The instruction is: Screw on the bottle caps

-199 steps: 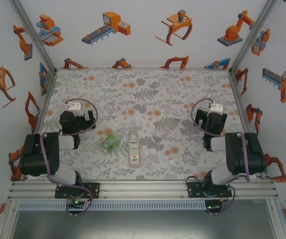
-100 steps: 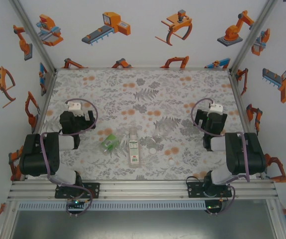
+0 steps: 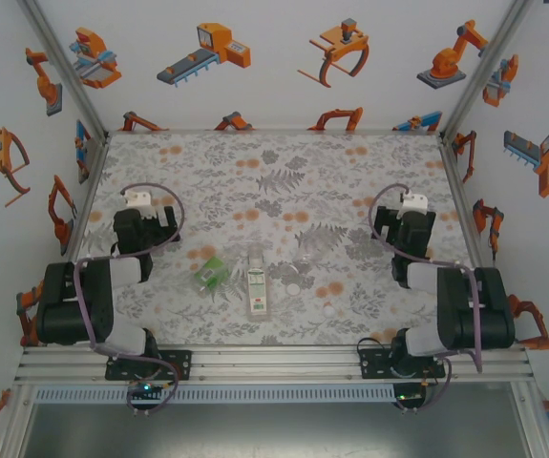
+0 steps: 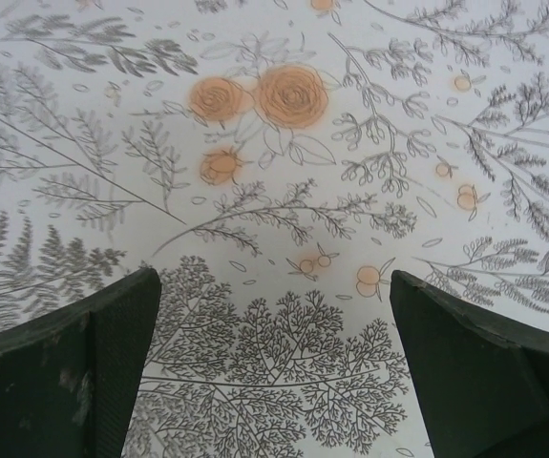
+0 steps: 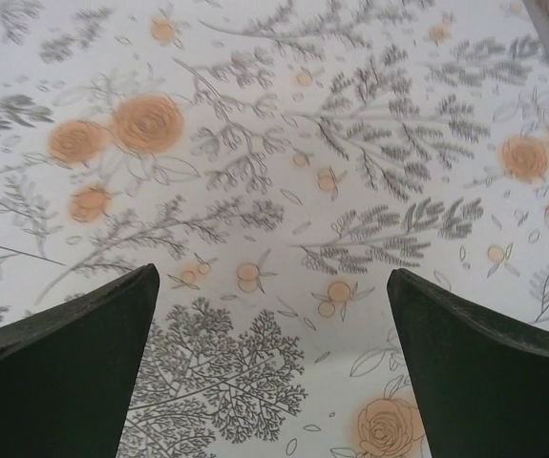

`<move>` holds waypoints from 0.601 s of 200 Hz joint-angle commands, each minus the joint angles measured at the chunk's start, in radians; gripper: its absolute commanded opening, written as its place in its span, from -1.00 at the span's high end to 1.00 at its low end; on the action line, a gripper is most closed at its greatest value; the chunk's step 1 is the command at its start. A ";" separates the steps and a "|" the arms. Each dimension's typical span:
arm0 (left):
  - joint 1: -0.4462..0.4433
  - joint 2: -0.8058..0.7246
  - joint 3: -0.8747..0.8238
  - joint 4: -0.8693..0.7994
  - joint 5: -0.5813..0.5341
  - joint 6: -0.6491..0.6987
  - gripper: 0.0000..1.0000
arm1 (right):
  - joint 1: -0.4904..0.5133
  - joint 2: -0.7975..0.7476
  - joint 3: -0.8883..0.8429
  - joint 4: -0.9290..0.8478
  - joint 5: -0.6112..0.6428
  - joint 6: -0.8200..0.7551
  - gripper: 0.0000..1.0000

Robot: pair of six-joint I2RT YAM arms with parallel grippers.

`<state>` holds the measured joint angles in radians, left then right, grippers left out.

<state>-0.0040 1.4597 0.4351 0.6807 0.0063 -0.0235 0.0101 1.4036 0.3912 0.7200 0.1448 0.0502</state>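
Observation:
Three bottles lie in the middle of the table, between the arms: a green-tinted bottle (image 3: 210, 274), a bottle with a white label (image 3: 257, 283) and a plain clear bottle (image 3: 312, 251). Two small white bottle caps rest loose on the mat, one cap (image 3: 293, 287) just right of the labelled bottle and another cap (image 3: 327, 310) nearer the front. My left gripper (image 3: 143, 216) hovers left of the bottles, open (image 4: 274, 277), with bare mat between its fingers. My right gripper (image 3: 409, 218) hovers to their right, open (image 5: 271, 271) and holding nothing.
The floral mat (image 3: 274, 181) stretches bare toward the back wall. Metal frame posts (image 3: 460, 196) and printed side walls close in the left and right edges. An aluminium rail (image 3: 274, 363) runs along the front by the arm bases.
Both wrists have risen slightly. The bottles and caps have not moved.

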 commanded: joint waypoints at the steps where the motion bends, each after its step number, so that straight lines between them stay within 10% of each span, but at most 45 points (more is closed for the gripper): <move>1: -0.026 -0.103 0.076 -0.180 -0.078 -0.018 -0.94 | 0.013 -0.088 0.063 -0.134 -0.078 -0.052 -0.87; 56: -0.079 -0.306 0.225 -0.574 -0.095 -0.157 -0.94 | 0.093 -0.155 0.266 -0.531 -0.465 -0.211 -0.73; 120: -0.079 -0.414 0.512 -1.017 0.103 -0.105 -0.93 | 0.378 -0.139 0.507 -1.119 -0.512 -0.765 -0.74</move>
<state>-0.0792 1.0847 0.8791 -0.1150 0.0139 -0.1711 0.3229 1.2598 0.8146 -0.0845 -0.3256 -0.4168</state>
